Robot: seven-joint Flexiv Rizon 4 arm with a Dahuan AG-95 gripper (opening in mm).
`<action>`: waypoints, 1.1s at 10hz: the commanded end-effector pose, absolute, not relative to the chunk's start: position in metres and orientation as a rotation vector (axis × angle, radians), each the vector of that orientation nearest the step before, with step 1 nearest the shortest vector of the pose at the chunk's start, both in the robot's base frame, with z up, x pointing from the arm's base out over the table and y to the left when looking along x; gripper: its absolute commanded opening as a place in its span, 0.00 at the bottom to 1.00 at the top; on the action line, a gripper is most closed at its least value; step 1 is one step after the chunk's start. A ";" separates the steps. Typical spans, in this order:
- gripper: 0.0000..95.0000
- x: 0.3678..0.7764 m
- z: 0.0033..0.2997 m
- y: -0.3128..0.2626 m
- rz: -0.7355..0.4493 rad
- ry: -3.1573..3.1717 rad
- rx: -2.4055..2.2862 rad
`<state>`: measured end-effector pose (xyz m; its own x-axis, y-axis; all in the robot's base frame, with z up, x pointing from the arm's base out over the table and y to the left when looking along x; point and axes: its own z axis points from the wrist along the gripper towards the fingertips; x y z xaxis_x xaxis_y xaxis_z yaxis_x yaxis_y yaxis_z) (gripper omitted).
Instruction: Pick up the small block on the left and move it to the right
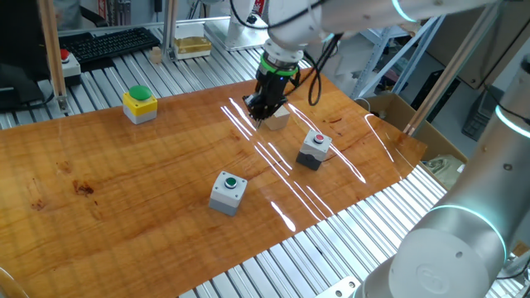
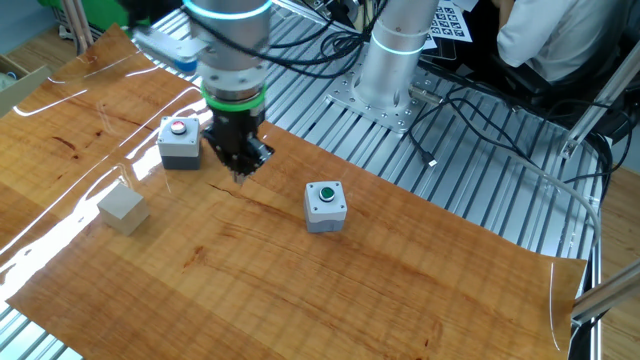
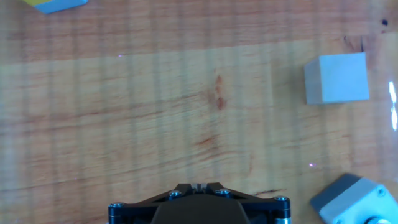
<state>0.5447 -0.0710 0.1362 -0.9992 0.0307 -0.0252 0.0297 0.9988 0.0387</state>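
Observation:
The small block point(image 2: 123, 209) is a plain pale cube lying on the wooden table. In the hand view the block point(image 3: 336, 78) is at the upper right, well off the gripper's line. In one fixed view the block point(image 1: 279, 118) shows just behind the fingers. My gripper point(image 2: 243, 172) hangs low over the table between the block and the grey boxes. Its fingertips point(image 3: 198, 185) are pressed together with nothing between them. The gripper also shows in both fixed views point(image 1: 257, 116).
A grey box with a red button point(image 2: 179, 141) stands close beside the gripper and also shows in the hand view point(image 3: 354, 199). A grey box with a green button point(image 2: 325, 205) stands further along. A yellow box with a green dome point(image 1: 140, 104) stands at the far side.

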 end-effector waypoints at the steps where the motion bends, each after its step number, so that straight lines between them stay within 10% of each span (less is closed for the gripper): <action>1: 0.00 0.554 0.131 -0.075 0.065 3.119 0.026; 11: 0.00 0.590 0.112 -0.124 0.094 3.117 -0.090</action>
<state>0.5924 -0.1267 0.1126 -0.9978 -0.0613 -0.0241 -0.0627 0.9962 0.0600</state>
